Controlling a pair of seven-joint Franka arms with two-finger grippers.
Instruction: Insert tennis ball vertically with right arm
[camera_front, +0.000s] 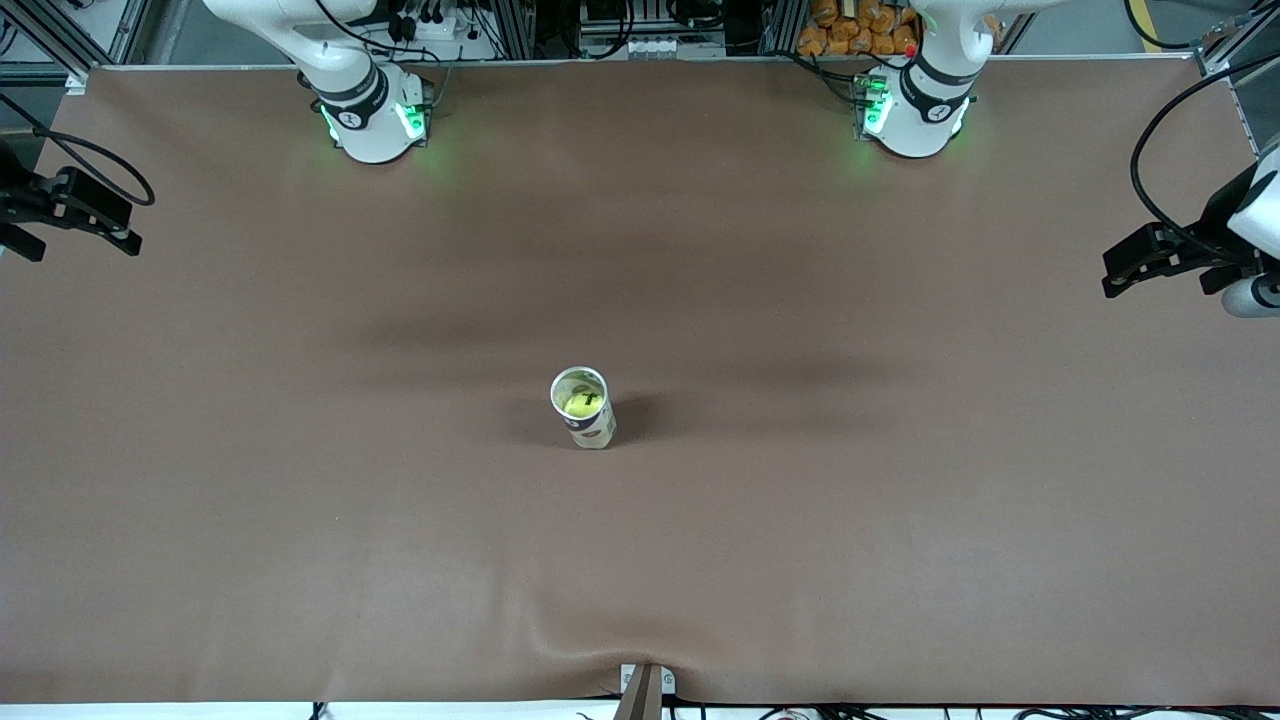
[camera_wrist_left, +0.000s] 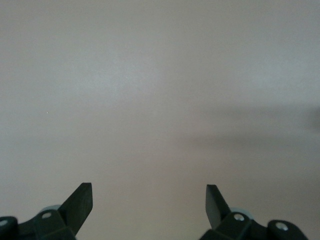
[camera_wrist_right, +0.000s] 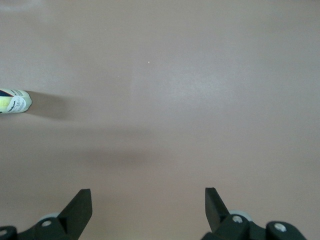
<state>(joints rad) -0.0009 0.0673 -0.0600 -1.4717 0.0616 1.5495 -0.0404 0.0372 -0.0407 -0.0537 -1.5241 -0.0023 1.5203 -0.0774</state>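
The tennis ball (camera_front: 583, 403) already sits inside the upright can (camera_front: 584, 409) near the middle of the table (camera_front: 300, 500), its mouth facing up. Both arms wait well clear of it. The right gripper (camera_wrist_right: 148, 200) hangs over the right arm's end with jaws spread wide and empty; the left gripper (camera_wrist_left: 149, 200) does likewise over its own end. Any careless sweep could topple the light, narrow can.

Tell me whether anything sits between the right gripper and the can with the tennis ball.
Nothing visible does. The right gripper is open at its end of the table, and only bare brown table lies between it and the upright can, with the tennis ball already inside.
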